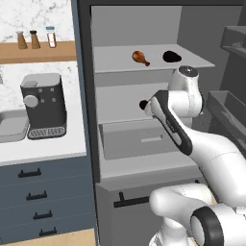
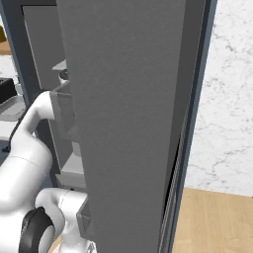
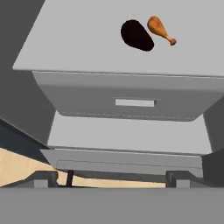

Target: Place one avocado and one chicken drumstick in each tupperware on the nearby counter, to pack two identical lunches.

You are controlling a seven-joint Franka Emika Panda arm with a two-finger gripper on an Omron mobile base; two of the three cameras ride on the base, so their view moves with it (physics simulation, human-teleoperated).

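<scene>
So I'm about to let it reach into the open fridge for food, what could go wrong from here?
The avocado and drumstick lie almost touching on one shelf, so the open gripper might nudge one while closing on the other. The round avocado could roll off. The arm sits close to the shelf edges and fridge door, so a wide swing may clip them.

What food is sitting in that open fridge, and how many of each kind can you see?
Drumsticks: 2, one on the upper shelf, one on the lower shelf
Avocados: 2, one on the upper shelf, one on the lower shelf
Total: 4
</scene>
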